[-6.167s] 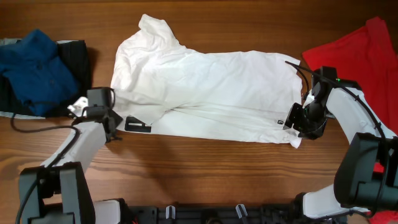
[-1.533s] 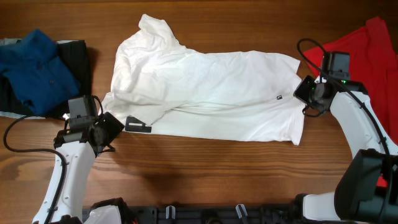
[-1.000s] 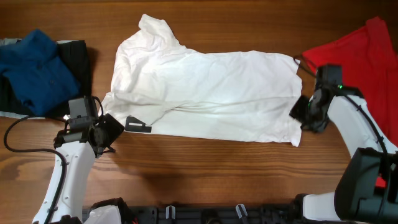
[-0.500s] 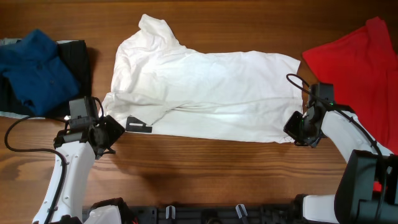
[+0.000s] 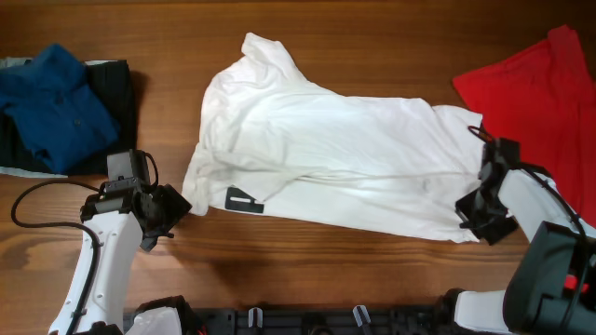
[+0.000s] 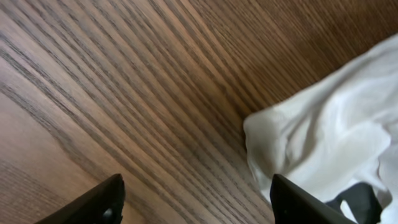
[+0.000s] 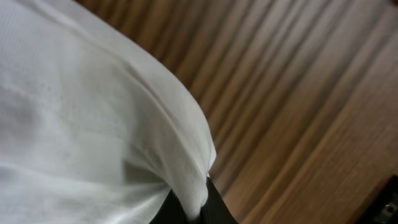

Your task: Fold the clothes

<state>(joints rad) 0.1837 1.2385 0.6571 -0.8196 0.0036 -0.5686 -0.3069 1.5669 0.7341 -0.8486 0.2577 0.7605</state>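
On the right, right claw (image 5: 480, 218) pinches white T-shirt (image 5: 345, 158) hem — left claw (image 5: 171, 210) gapes wide, empty.

No words, numbers or brand names could be read anywhere in these pictures. The white T-shirt (image 5: 345, 158) had a small black mark (image 5: 244, 198) with some white inside it near its lower left edge, but it was too small and blurry to tell if it held any letters. In the left wrist view a bit of black showed at the bottom right, and nothing could be read there either.
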